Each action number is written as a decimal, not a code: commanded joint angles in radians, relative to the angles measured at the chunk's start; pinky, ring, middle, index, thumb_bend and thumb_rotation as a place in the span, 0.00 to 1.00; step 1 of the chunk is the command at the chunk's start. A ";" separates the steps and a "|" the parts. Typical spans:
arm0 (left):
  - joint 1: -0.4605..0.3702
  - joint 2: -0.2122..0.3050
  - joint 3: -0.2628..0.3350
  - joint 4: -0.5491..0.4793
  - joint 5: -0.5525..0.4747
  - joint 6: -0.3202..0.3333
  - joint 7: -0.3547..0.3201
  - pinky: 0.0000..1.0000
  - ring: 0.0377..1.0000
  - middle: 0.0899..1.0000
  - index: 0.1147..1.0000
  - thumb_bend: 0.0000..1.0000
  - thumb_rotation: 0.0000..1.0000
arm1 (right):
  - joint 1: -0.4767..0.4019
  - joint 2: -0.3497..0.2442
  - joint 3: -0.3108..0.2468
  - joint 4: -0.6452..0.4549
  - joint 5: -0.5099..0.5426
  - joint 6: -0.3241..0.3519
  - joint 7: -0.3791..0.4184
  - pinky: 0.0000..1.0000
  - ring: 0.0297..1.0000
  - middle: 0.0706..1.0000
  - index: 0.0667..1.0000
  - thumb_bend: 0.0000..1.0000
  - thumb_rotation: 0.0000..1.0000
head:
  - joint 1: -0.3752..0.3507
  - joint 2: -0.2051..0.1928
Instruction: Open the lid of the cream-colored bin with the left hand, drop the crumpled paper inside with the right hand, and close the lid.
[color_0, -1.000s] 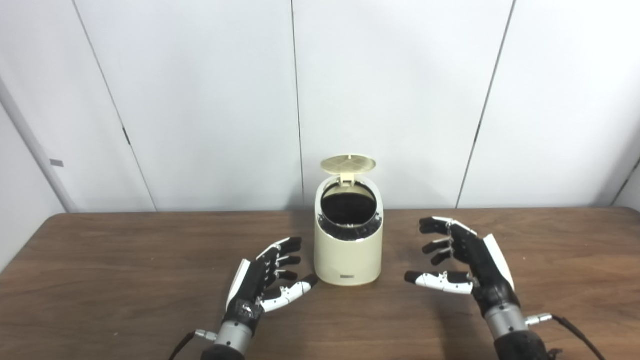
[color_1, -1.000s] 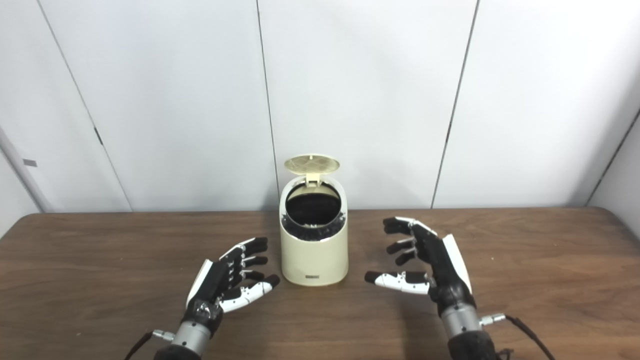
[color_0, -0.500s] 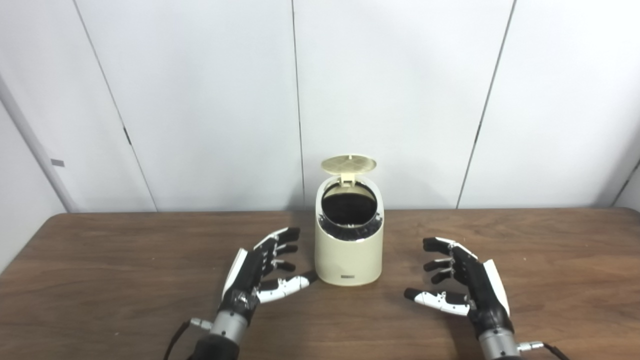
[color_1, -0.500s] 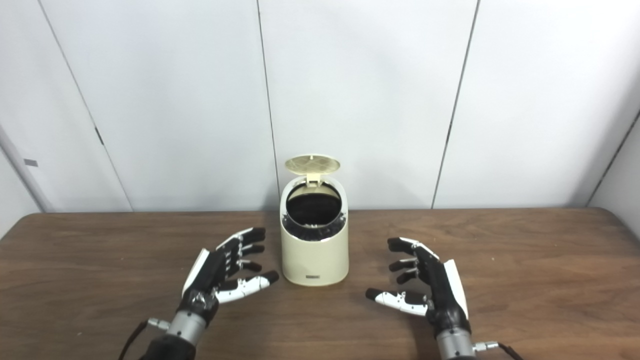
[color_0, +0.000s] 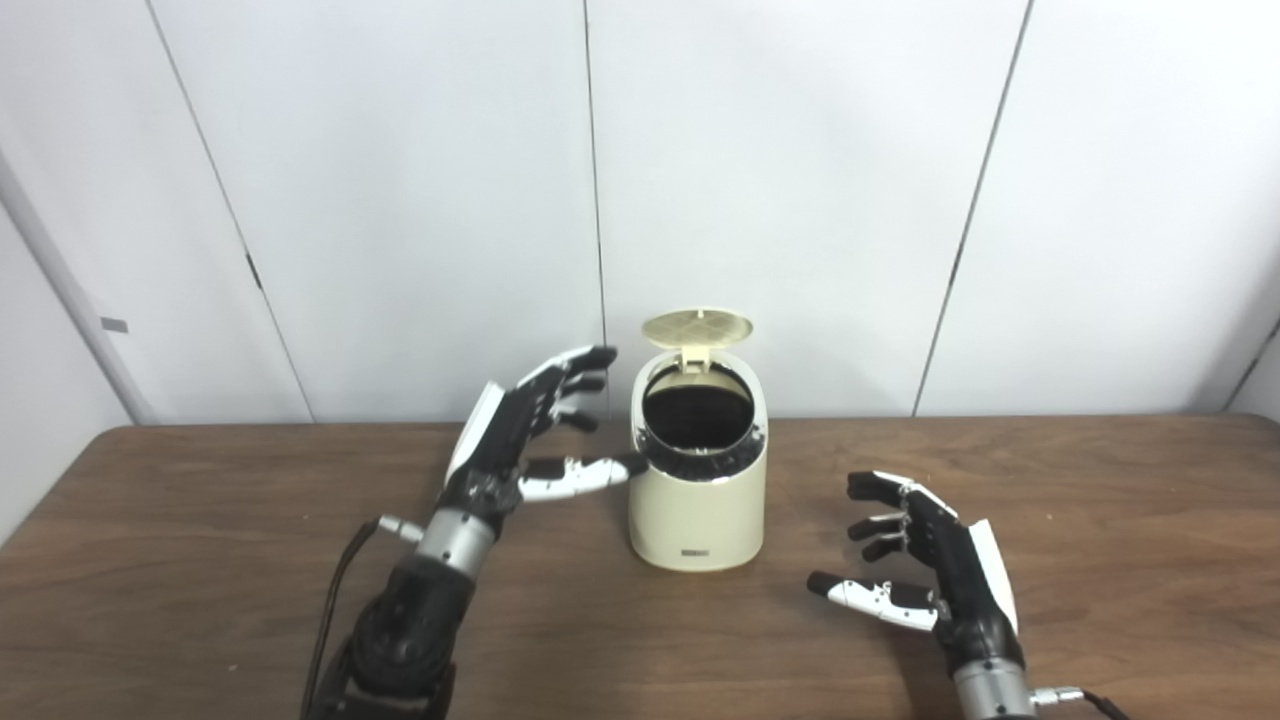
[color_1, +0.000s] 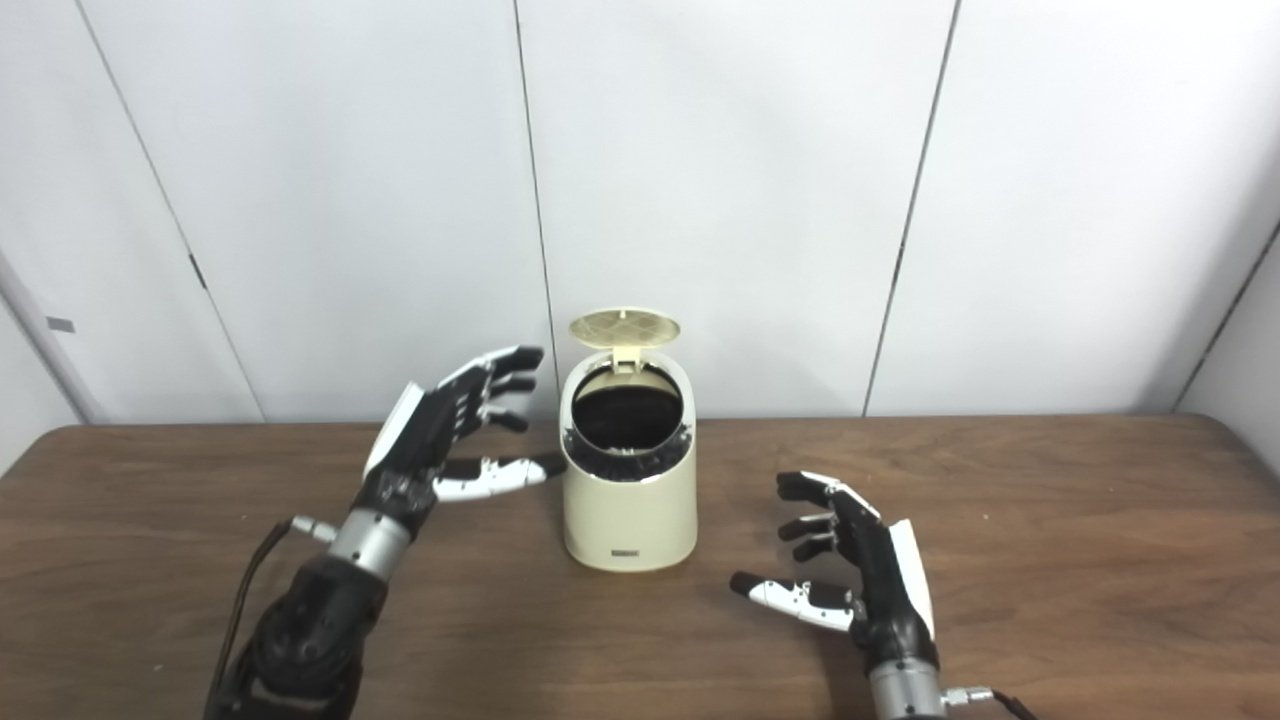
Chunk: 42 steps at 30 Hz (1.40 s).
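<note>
The cream-colored bin (color_0: 697, 500) stands on the brown table (color_0: 200, 560) near its far edge. Its round lid (color_0: 697, 325) is flipped up at the back and the dark opening (color_0: 697, 405) shows. My left hand (color_0: 530, 440) is open and raised beside the bin's left side, thumb tip close to the rim; I cannot tell if it touches. My right hand (color_0: 925, 565) is open and empty, low over the table right of the bin. No crumpled paper is in view.
White wall panels (color_0: 800, 200) stand right behind the table's far edge. A black cable (color_0: 335, 590) runs along my left forearm.
My left hand has risen from the table and moved forward to the bin's upper left side. My right hand has lowered a little. The lid stays up.
</note>
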<state>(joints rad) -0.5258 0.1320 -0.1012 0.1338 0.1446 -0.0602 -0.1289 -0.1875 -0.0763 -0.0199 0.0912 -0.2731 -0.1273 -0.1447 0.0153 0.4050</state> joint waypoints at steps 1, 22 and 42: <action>-0.062 0.010 0.000 -0.037 0.002 -0.018 -0.005 0.69 0.85 0.86 0.85 0.88 0.13 | -0.029 0.000 0.002 -0.023 0.010 -0.033 -0.007 0.44 0.55 0.69 0.67 0.79 0.01 | 0.001 0.001; -0.261 0.012 -0.029 0.058 0.119 -0.013 -0.005 1.00 1.00 1.00 0.97 0.97 0.30 | -0.023 0.000 0.033 -0.045 0.008 -0.030 0.007 0.39 0.52 0.69 0.66 0.79 0.00 | -0.022 0.001; -0.275 0.029 -0.059 0.065 0.164 -0.057 -0.020 0.95 0.96 0.88 0.82 0.95 0.30 | -0.024 0.008 0.038 -0.058 0.006 -0.017 0.008 0.40 0.52 0.69 0.66 0.78 0.00 | -0.029 0.006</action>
<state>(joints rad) -0.7545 0.1480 -0.1629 0.2166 0.3067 -0.0856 -0.1632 -0.1851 -0.0742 0.0153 0.0627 -0.2692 -0.1252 -0.1332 -0.0123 0.4111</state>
